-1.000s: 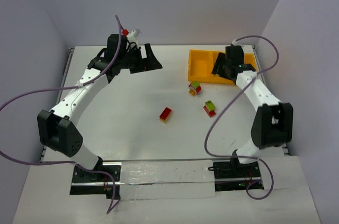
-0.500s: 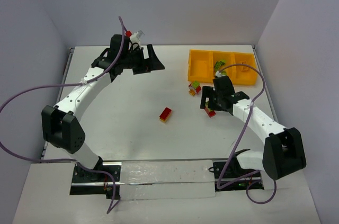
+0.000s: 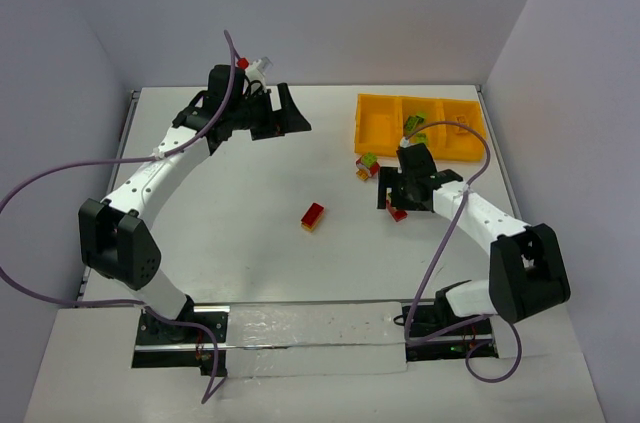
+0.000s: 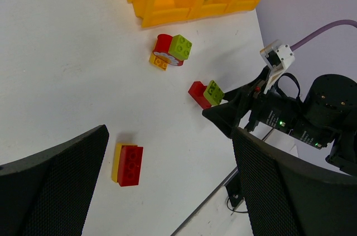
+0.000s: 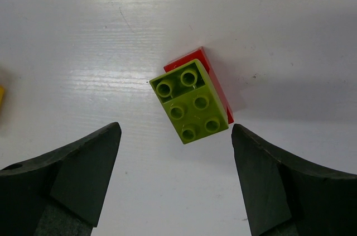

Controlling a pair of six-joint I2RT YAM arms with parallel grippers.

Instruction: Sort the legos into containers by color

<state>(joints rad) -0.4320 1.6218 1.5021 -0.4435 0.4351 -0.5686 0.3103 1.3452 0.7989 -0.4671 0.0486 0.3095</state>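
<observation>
Orange-yellow all over: tray [image 3: 365, 143] by the far right corner of the white table [image 3: 240, 233]. Lime green: two bricks [image 3: 414, 124] in the middle compartment. Lime green over red: stacked pair [image 5: 189, 107] between the dark grey fingers [image 5: 83, 174] of the right gripper [image 5: 175, 129]. Red, lime green and yellow: cluster [image 3: 367, 165] just off the tray's near edge. Red beside yellow: mid-table pair [image 3: 313, 216]. White with black joints: left arm [image 3: 150, 173], right arm [image 3: 480, 218]. Purple: cables [image 3: 50, 188].

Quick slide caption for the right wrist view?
Open right pincer poised over a lime-green brick stacked on a red brick, white table.
</observation>
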